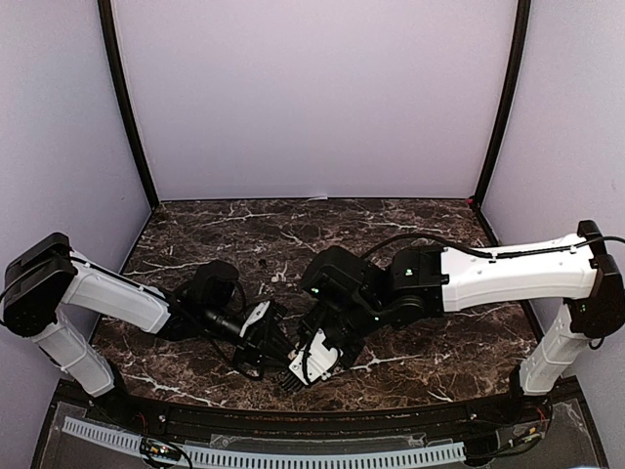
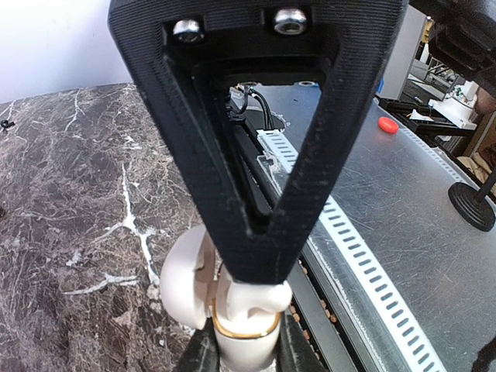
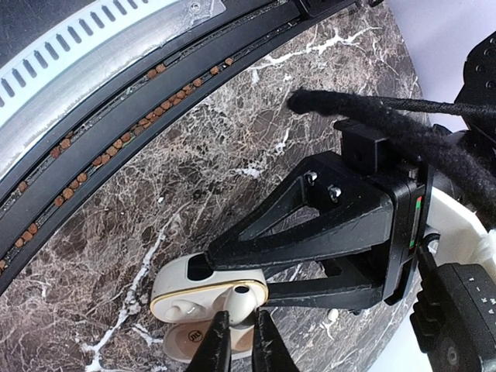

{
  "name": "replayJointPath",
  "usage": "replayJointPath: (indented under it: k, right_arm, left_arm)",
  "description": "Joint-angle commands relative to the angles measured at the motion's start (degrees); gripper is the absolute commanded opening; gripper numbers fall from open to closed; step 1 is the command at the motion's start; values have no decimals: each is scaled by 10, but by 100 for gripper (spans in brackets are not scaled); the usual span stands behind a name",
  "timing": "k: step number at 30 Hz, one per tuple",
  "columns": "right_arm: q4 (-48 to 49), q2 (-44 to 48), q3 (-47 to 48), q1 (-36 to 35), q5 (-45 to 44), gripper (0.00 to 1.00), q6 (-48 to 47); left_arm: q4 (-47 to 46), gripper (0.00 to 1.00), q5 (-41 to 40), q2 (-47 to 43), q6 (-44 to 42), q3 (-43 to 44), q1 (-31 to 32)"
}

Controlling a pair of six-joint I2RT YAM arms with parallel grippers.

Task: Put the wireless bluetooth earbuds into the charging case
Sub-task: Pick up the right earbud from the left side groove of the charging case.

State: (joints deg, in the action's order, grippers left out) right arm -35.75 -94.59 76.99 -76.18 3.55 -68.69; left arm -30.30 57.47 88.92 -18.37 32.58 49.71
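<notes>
Seating earbud (image 3: 242, 296) into case (image 3: 182, 291) at near table (image 3: 232, 124) edge, centre. Left gripper (image 1: 274, 342) clamped on case, right gripper (image 3: 239, 329) pinching earbud over socket. Align with socket, press straight down, release once flush, hold case steady.

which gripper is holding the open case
The left gripper: its jaws clamp the gold-rimmed charging case, while the right gripper pinches a white earbud at it.

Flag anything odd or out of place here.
Nothing stands out: the left gripper holds the open charging case, the right gripper pinches an earbud at one socket, and the other socket is empty.
</notes>
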Motion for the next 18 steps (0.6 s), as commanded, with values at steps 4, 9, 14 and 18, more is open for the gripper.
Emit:
replayJointPath:
  k: [4, 9, 14, 18]
  right_arm:
    - [9, -1, -6, 1, 15, 15, 4]
    - [9, -6, -10, 2, 9, 18, -3]
    - [9, -16, -10, 1, -3, 18, -12]
    - [14, -21, -10, 1, -10, 18, -17]
  left_arm:
    - [-34, 1, 13, -13, 9, 3, 1]
    - [-35, 1, 19, -14, 11, 3, 2]
    - [-33, 1, 22, -17, 11, 4, 2]
    - [-33, 1, 24, -17, 11, 3, 2]
